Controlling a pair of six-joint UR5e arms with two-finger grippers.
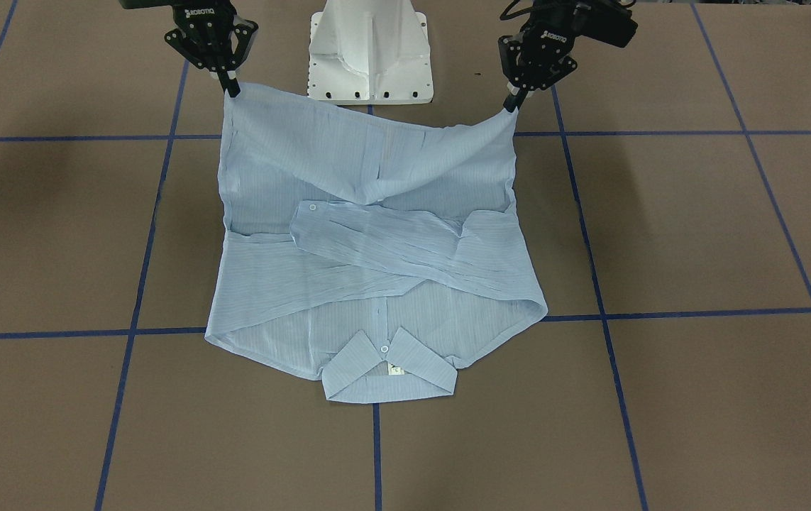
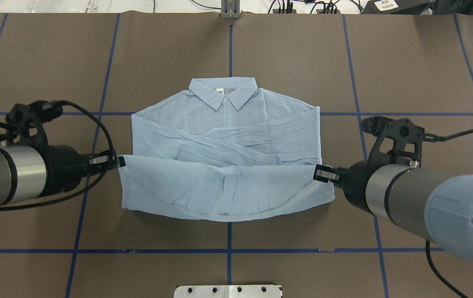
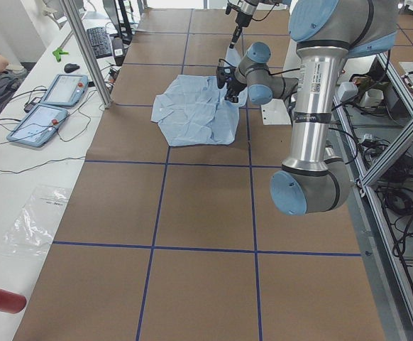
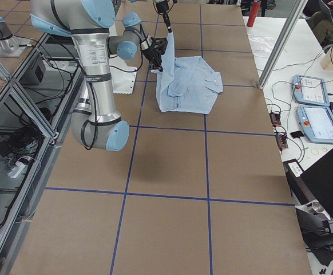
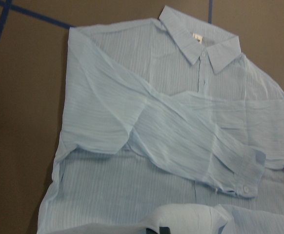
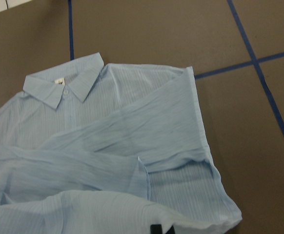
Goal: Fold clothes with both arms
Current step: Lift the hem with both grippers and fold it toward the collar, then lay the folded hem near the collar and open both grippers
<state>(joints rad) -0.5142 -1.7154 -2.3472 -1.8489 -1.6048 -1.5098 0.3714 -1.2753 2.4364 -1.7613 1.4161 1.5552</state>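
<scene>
Holding the shirt [image 2: 228,136] by its two bottom corners, both arms have the hem [image 2: 219,194] raised off the bench [image 2: 54,62] and stretched between them, sagging in the middle. The left gripper [image 1: 514,105] has its fingers pinched down to almost no gap on one hem corner, and the right gripper [image 1: 233,89] is pinched the same way on the other. Nothing else is in either grasp. The garment sits about midway along the bench, between its two ends. Its collar [image 2: 223,92] points toward the far edge, away from the robot, and the lifted hem is on the side nearer the robot's edge. Both sleeves [image 2: 236,149] are already laid across the chest, crossing one another, so the sleeve folds look done. The upper body and collar lie flat on the surface. What seems left is the lengthwise fold: carrying the hem over the crossed sleeves toward the collar, laying it down evenly, and letting go. Since the fabric is thin and crinkly, some smoothing may be needed afterwards. By this reading the task is well past halfway.
</scene>
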